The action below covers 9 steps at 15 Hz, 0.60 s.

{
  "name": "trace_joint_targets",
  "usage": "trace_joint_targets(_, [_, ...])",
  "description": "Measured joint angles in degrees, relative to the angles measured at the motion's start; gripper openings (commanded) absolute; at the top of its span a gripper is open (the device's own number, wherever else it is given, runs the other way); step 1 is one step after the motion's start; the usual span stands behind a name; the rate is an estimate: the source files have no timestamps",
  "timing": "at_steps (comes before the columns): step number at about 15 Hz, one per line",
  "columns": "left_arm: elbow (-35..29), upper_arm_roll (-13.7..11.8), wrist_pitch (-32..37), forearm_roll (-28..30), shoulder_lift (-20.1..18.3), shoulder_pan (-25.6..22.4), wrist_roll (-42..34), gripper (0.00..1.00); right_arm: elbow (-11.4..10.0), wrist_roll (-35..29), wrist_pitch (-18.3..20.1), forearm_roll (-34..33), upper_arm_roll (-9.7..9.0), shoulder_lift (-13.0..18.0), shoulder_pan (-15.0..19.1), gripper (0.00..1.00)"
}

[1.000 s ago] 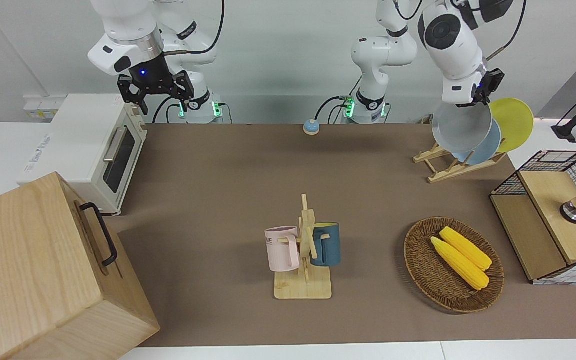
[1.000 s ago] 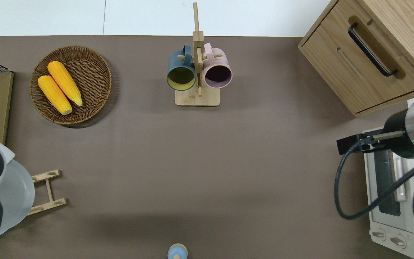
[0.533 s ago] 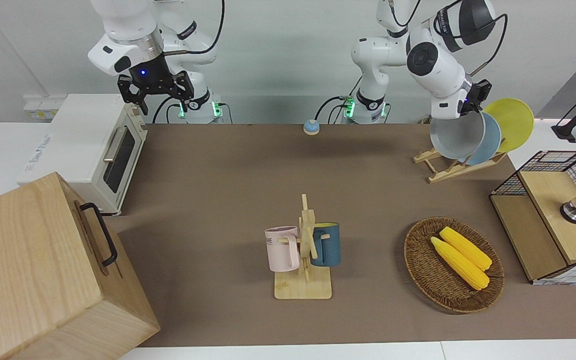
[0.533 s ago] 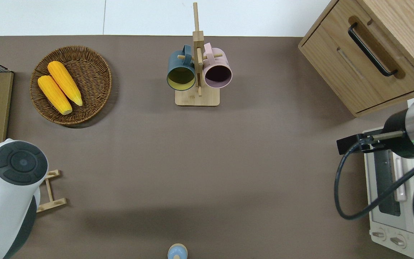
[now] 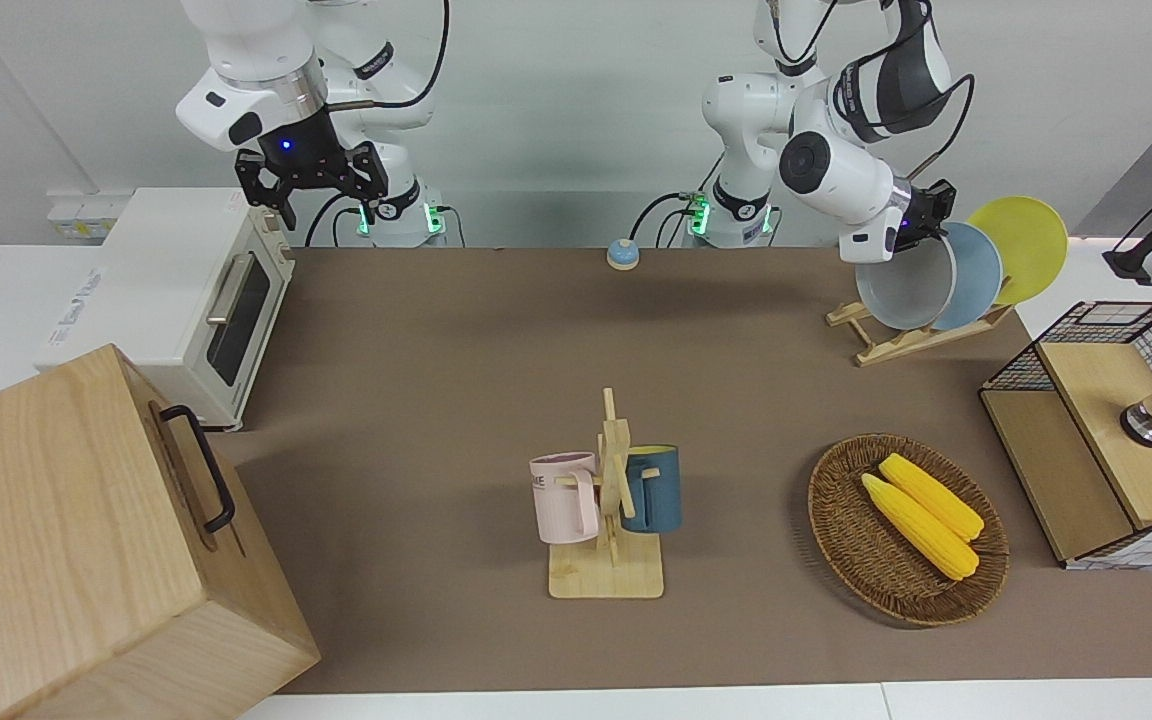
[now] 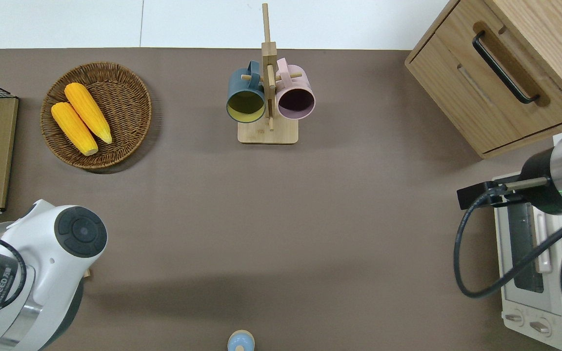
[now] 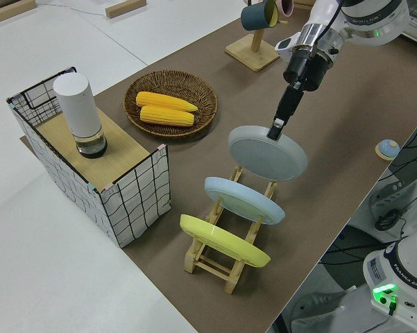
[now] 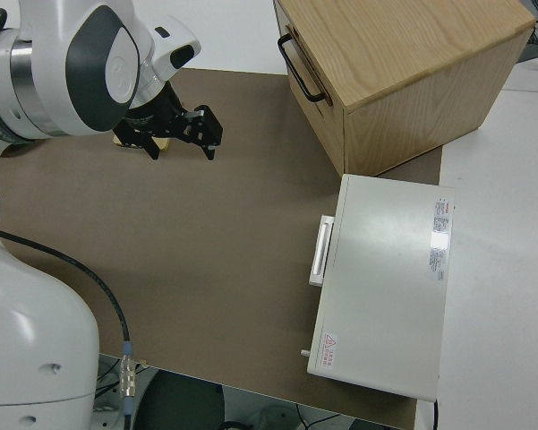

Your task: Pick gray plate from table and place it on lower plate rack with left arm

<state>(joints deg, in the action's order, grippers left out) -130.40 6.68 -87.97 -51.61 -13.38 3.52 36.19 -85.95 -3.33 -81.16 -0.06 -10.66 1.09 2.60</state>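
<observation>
The gray plate (image 5: 904, 292) (image 7: 267, 152) stands tilted over the lower plate rack (image 5: 896, 342) (image 7: 225, 267), at the rack's end toward the table's middle. Its lower edge is down at the rails, just beside the sky-blue plate (image 5: 978, 280) (image 7: 244, 200). My left gripper (image 5: 914, 238) (image 7: 275, 129) is shut on the gray plate's upper rim. In the overhead view the left arm (image 6: 42, 273) hides the plate and nearly all of the rack. The right gripper (image 5: 308, 192) (image 8: 177, 141) is parked and open.
A yellow plate (image 5: 1026, 245) (image 7: 222, 241) fills the rack's other end. A wire crate (image 5: 1096, 430) and a wicker basket (image 5: 841, 540) with corn lie farther from the robots. A mug stand (image 5: 608, 520), toaster oven (image 5: 186, 290), wooden cabinet (image 5: 86, 540) and small bell (image 5: 622, 254) are also on the table.
The left arm has lowered the gray plate from above the rack down to the rails beside the blue plate, its wrist swinging toward the table's middle. The right arm has not moved.
</observation>
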Motion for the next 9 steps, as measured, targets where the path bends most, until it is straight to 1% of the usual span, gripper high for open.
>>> trace_joint_targets(5, [-2.38,0.02,-0.32,-0.41,0.33,0.72,3.84,0.0,0.0,0.0,0.0,0.0,0.0,0.0,0.0,0.987])
trace_joint_targets(9, [-3.24,0.15,-0.58,-0.48,2.67,2.25,8.66,0.0,0.0,0.0,0.0,0.0,0.0,0.0,0.0,0.99])
